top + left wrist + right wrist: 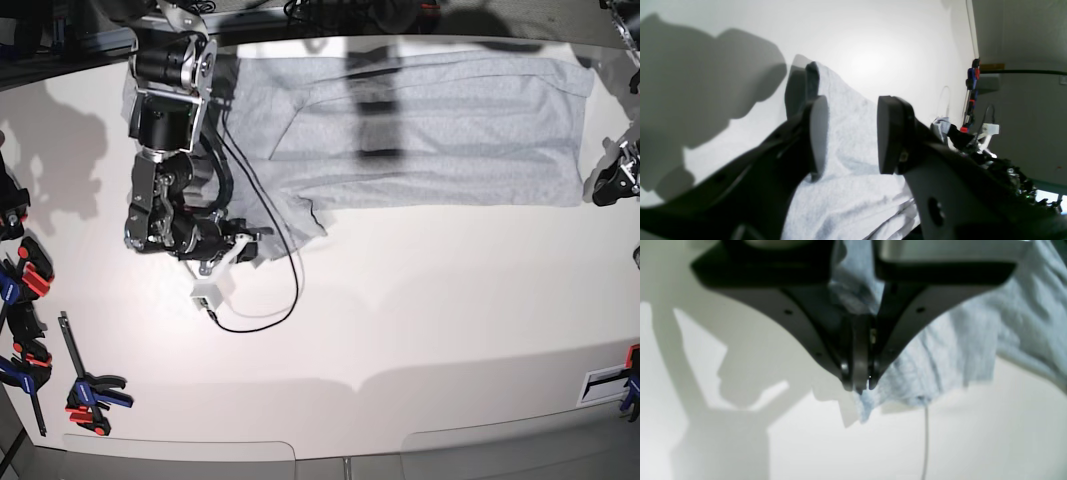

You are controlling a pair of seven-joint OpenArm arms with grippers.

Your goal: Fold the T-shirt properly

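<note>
Spread wide across the white table [420,300] from ten to two o'clock in the base view: the grey T-shirt [430,125], one corner dragged down toward eight o'clock. Pinched tight on that bunched corner, the right gripper [858,385], jaws pressed together with cloth trailing out below the tips. Held apart with nothing between them, the jaws of the left gripper [848,133], poised over the shirt's far edge near three o'clock.

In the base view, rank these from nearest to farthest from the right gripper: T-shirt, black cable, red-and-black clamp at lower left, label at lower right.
1. T-shirt: pinched in the right gripper.
2. Black cable: just below, looping.
3. Red-and-black clamp: lower left.
4. Label: far lower right.
</note>
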